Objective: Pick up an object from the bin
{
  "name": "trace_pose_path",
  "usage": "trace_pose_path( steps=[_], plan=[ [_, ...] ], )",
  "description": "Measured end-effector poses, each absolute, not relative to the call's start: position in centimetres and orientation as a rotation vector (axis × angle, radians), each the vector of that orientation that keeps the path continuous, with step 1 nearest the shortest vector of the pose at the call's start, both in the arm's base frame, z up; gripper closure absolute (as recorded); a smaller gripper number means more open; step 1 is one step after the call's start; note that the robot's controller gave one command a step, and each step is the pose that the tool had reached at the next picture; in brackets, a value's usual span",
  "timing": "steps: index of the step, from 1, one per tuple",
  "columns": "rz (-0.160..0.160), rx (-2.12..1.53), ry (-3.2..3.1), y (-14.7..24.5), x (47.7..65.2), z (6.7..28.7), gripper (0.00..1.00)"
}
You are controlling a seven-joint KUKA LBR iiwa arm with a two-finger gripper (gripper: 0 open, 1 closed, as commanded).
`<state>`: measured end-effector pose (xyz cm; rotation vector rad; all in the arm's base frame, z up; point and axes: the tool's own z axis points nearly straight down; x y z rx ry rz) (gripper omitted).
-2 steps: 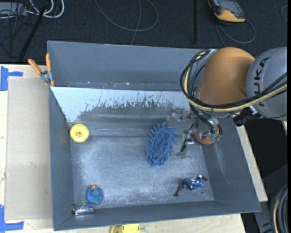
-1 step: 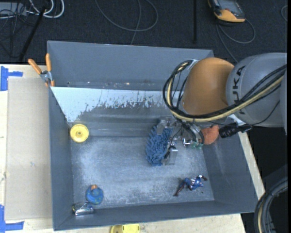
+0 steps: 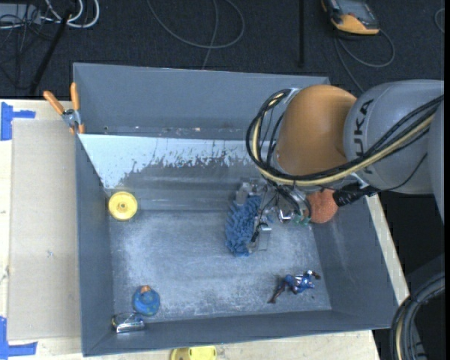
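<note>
My gripper [image 3: 265, 210] hangs under the orange wrist cover, right of the bin's middle. It sits directly against the right side of a blue bristly, cloth-like thing [image 3: 238, 228] that stands tilted on the bin floor. An orange-red ball [image 3: 324, 207] lies just right of the gripper, partly hidden by the arm. A small blue figure with dark limbs [image 3: 298, 283] lies on the floor below the gripper, apart from it.
A yellow round disc [image 3: 123, 206] lies at the left wall. A blue ball with an orange spot [image 3: 145, 301] and a small silver piece [image 3: 129, 323] sit in the front left corner. The arm covers the bin's back right.
</note>
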<state>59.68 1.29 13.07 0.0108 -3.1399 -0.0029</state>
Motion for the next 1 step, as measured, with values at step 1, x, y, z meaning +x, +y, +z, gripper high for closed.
trace_pose_path(
  steps=[1],
  plan=[
    [-0.002,-0.114,-3.139,-0.74,59.59,9.31,1.00]
  ],
)
